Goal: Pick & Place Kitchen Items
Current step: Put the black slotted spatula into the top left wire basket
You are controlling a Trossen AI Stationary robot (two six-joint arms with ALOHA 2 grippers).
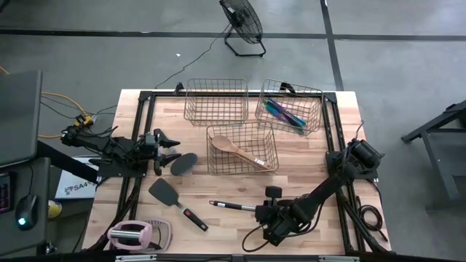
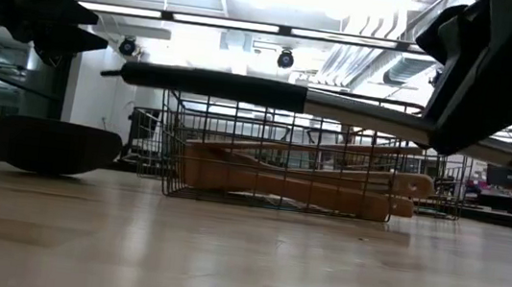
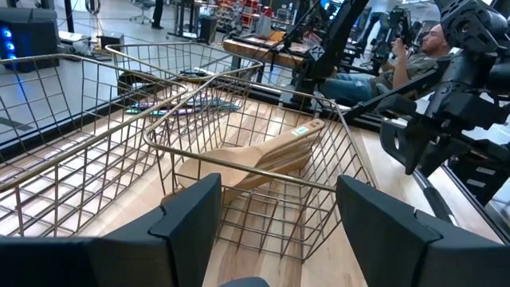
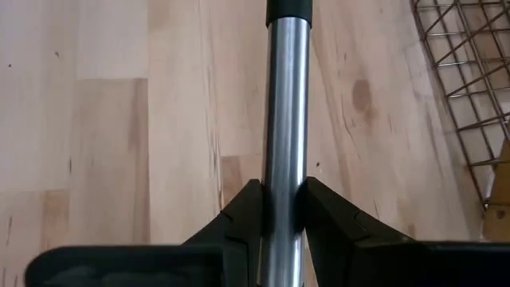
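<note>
My right gripper is near the table's front edge, shut on a utensil with a black grip and a shiny steel shaft. Its head is hidden by the gripper. My left gripper waits open at the left, level, next to a black spoon lying flat on the table. A black spatula lies flat on the wood in front of it. Pale wooden spoons lie in the middle wire basket. Iridescent pieces lie in the far right basket. My right gripper pinches the steel shaft between its two fingers, behind the black grip. The fingers slant down from the table's right. The shaft runs on ahead of them toward the table's left. The utensil hangs about level, clear of the table.
An empty wire basket stands at the far middle. A pink-and-white gadget sits at the near left corner. A black frame runs round the table's far and side edges. Bare wood lies between the black spatula and my right gripper.
</note>
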